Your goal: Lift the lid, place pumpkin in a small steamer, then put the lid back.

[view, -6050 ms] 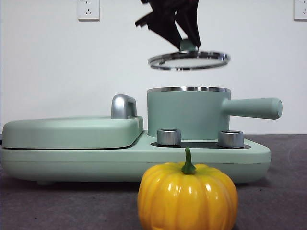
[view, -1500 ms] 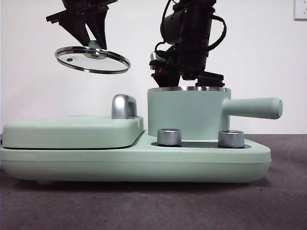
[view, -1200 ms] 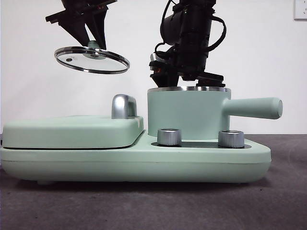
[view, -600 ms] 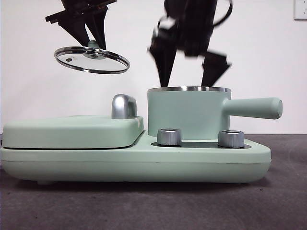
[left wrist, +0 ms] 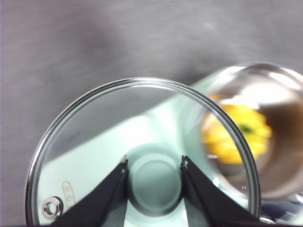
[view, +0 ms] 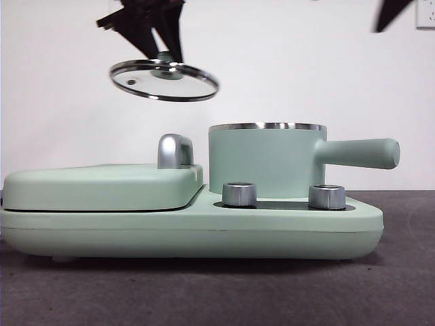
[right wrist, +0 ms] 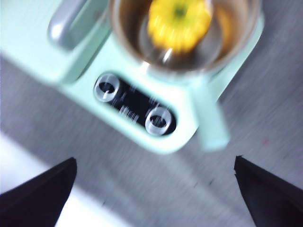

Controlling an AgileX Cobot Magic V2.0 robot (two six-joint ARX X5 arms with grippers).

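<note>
Lid replacement. Your left hand [view: 158, 47] pinches the mint knob of the lid [view: 164, 79], held tilted above and to the handle-less side of the small steamer [view: 266, 160]. Level the lid, centre it over the steel rim, then lower it. The front view hides the pot's contents; the wrist views show the pumpkin [right wrist: 179, 22] inside. Your right hand [right wrist: 156, 189], spread and empty, hangs high off to the handle side of the steamer

A wide mint-green base appliance [view: 136, 227] with two silver knobs [view: 239, 193] sits mid-frame on the dark counter [view: 394, 285]; wall sockets [view: 425, 13] occupy the upper right corner.
</note>
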